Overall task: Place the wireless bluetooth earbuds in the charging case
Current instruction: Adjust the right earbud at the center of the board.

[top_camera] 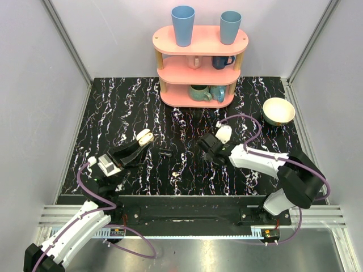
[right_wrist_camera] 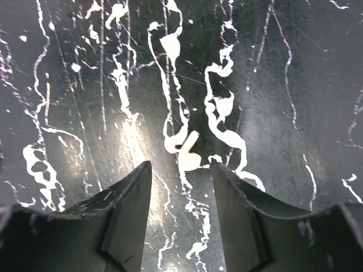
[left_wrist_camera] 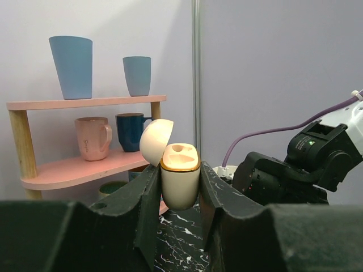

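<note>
Pale grey walls (top_camera: pixel 34 85) with metal corner posts (top_camera: pixel 67 42) are enclosing the bench (top_camera: pixel 113 107) on three sides, and its black top, veined with white, is glinting with reflected light. At the back a pink three-tier shelf (top_camera: pixel 199 41) is standing near the rear wall, carrying two blue cups (top_camera: pixel 182 25) on top and mugs (top_camera: pixel 199 92) on the two lower tiers, while a cream bowl (top_camera: pixel 267 107) is sitting to its right. A metal rail (top_camera: pixel 68 216) is running along the near edge.
</note>
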Robot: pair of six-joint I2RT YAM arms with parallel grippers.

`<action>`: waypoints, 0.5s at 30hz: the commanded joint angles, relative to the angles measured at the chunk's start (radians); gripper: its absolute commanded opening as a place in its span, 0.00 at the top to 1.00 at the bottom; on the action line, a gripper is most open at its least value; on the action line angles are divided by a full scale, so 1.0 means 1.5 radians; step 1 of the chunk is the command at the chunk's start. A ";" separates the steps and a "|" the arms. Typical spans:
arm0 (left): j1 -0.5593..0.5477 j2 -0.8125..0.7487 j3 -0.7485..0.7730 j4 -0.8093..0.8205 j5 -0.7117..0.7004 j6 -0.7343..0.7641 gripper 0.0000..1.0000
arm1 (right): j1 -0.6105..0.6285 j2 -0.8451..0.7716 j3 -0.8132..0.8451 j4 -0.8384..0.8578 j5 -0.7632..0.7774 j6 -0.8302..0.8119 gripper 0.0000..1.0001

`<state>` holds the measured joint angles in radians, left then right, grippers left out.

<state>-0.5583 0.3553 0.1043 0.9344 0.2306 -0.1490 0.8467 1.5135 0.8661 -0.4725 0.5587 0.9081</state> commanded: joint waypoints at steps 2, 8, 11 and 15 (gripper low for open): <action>-0.002 0.009 0.024 0.024 -0.004 -0.003 1.00 | -0.040 0.002 -0.011 0.089 -0.088 -0.001 0.44; -0.002 0.009 0.024 0.023 -0.005 -0.003 1.00 | -0.054 0.011 -0.024 0.097 -0.108 0.027 0.44; -0.002 0.009 0.022 0.022 -0.004 -0.003 1.00 | -0.061 0.022 -0.025 0.101 -0.120 0.018 0.44; -0.002 0.007 0.022 0.020 -0.004 -0.002 1.00 | -0.074 0.029 -0.028 0.102 -0.128 0.017 0.44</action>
<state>-0.5583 0.3622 0.1043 0.9321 0.2306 -0.1501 0.7582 1.5478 0.8299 -0.3527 0.3916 0.9230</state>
